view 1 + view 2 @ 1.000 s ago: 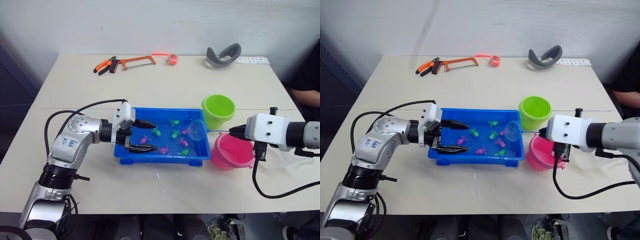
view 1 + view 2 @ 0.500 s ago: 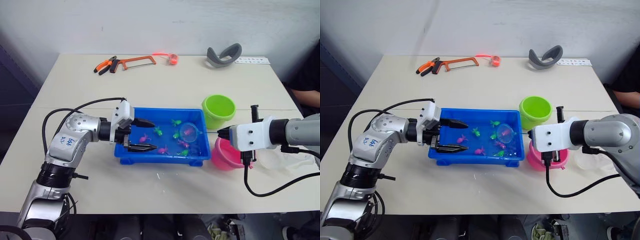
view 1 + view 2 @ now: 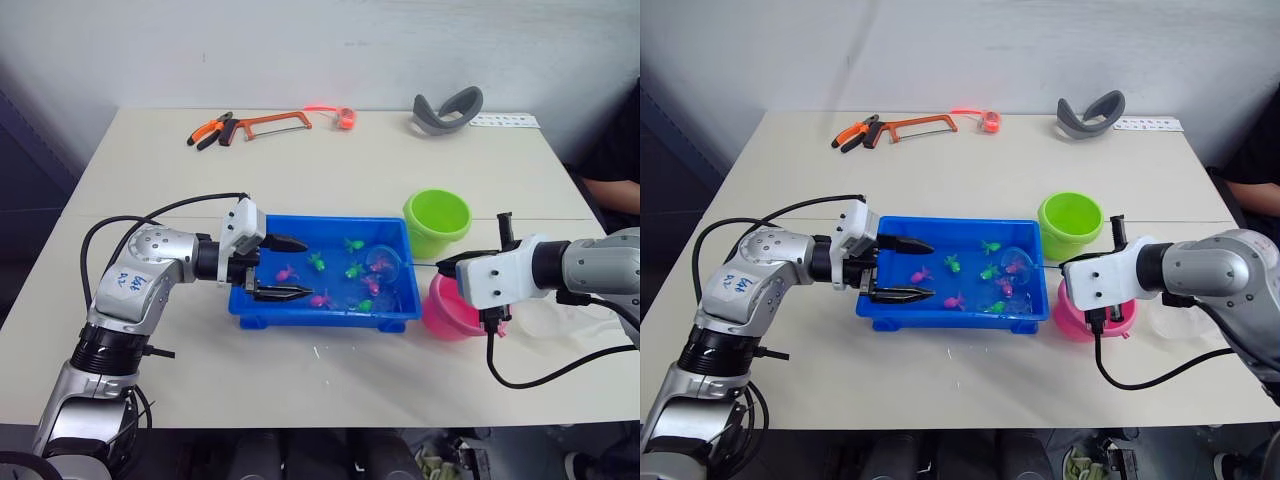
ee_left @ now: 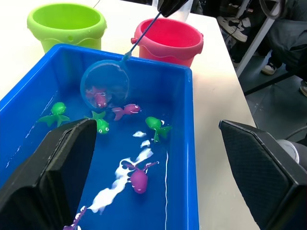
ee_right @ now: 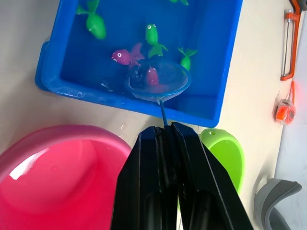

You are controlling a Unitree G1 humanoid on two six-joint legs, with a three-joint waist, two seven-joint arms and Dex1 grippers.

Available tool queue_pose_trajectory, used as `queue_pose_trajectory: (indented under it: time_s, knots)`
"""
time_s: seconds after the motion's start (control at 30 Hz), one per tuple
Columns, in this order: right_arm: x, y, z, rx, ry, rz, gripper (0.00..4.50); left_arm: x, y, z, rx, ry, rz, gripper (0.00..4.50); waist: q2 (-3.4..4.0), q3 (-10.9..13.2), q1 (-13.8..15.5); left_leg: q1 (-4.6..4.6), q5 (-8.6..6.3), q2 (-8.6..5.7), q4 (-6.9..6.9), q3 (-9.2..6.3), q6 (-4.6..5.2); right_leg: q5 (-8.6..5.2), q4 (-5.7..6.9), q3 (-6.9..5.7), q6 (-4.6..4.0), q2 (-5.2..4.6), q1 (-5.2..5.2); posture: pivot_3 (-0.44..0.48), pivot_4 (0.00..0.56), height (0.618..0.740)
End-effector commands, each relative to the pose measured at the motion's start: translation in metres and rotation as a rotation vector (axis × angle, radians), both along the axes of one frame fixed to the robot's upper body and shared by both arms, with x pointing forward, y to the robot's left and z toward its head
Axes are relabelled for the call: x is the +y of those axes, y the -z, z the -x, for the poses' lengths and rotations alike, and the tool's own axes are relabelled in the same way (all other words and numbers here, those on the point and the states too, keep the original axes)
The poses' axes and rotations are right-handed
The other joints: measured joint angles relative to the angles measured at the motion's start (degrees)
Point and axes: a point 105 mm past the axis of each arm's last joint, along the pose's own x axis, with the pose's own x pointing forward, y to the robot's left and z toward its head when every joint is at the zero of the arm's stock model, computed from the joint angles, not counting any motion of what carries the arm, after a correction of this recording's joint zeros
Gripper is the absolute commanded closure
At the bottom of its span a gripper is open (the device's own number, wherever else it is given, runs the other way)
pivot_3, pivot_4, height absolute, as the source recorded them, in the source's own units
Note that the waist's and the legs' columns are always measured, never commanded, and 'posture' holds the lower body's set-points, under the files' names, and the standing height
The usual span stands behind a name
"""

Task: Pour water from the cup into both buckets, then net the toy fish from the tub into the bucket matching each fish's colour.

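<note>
The blue tub point(image 3: 318, 312) holds water and several green and pink toy fish point(image 4: 155, 125). The net point(image 3: 383, 263) is dipped into the tub's right end, with a pink fish point(image 5: 152, 75) inside its hoop. My right gripper point(image 3: 447, 266) is shut on the net's thin handle, above the pink bucket point(image 3: 448, 312). The green bucket point(image 3: 437, 222) stands just behind that. My left gripper point(image 3: 310, 268) is open over the tub's left end, with nothing between its fingers point(image 4: 62, 163). The clear cup point(image 3: 545, 318) shows partly behind my right arm.
Along the table's far edge lie orange-handled pliers point(image 3: 208, 130), a hacksaw point(image 3: 270, 123), a small orange item point(image 3: 344, 117) and a grey curved band point(image 3: 447, 108). A person's dark sleeve point(image 3: 612, 160) is at the right edge.
My right gripper has shifted left and lowered the net from above the tub's right rim into the water around a pink fish. The left gripper has hardly moved.
</note>
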Motion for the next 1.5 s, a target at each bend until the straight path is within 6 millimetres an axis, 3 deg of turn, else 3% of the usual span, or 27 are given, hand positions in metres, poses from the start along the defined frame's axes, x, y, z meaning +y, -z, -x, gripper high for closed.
queue_pose_trajectory:
  time_s: [0.03, 0.37, 0.67, 0.9, 1.13, 1.33, 1.5]
  knots:
    - [-0.003, -0.001, -0.002, -0.021, -0.01, 0.02, 4.5, 0.0, -0.01, 0.004, -0.042, 0.008, 0.011, 0.06, 0.0, 0.0, 0.03, 0.0, 0.0, -0.01, 0.01, 0.0, 0.0, 0.0, 0.01, 0.0, 0.0, 0.0, 0.0, 0.0, 0.15, 0.74]
    - [0.01, 0.011, 0.011, 0.13, 0.029, -0.159, 4.5, 0.001, -0.008, 0.006, -0.04, 0.026, -0.01, 0.06, 0.0, 0.0, 0.03, 0.01, 0.01, 0.02, 0.05, -0.02, -0.02, 0.0, 0.07, 0.0, 0.0, -0.01, 0.01, 0.0, 0.15, 0.74]
    - [0.002, 0.012, 0.017, 0.283, 0.194, -0.36, 4.5, 0.0, -0.008, 0.005, -0.048, 0.035, -0.016, 0.06, 0.0, 0.0, 0.13, 0.01, 0.01, -0.01, 0.06, -0.03, -0.02, 0.0, 0.07, 0.0, 0.0, -0.01, 0.03, 0.0, 0.15, 0.74]
    - [0.004, 0.007, 0.03, 0.52, 0.333, -0.648, 4.5, -0.002, -0.006, 0.005, -0.049, 0.053, -0.02, 0.06, 0.0, 0.0, 0.13, 0.01, 0.01, 0.01, 0.05, -0.05, -0.02, 0.0, 0.07, 0.01, 0.0, -0.01, 0.03, 0.0, 0.15, 0.74]
    - [0.007, 0.004, 0.037, 0.546, 0.354, -0.663, 4.5, -0.002, -0.002, 0.002, -0.051, 0.061, -0.033, 0.06, 0.0, 0.0, 0.15, 0.0, -0.01, -0.01, 0.05, -0.05, 0.02, 0.0, 0.06, 0.03, 0.0, 0.0, 0.04, 0.0, 0.15, 0.74]
    - [0.01, 0.001, 0.034, 0.477, 0.328, -0.634, 4.5, 0.018, 0.014, -0.003, -0.068, 0.042, -0.141, 0.06, 0.0, 0.0, 0.11, 0.0, -0.03, -0.01, 0.04, -0.04, 0.05, 0.0, 0.05, 0.02, 0.0, 0.03, 0.01, 0.0, 0.15, 0.74]
    - [0.016, 0.002, 0.026, 0.366, 0.261, -0.558, 4.5, 0.033, 0.015, -0.004, -0.058, 0.032, -0.175, 0.06, 0.0, 0.0, 0.05, 0.0, -0.04, 0.0, 0.02, -0.01, 0.06, 0.0, 0.04, 0.0, 0.0, 0.04, 0.0, 0.0, 0.15, 0.74]
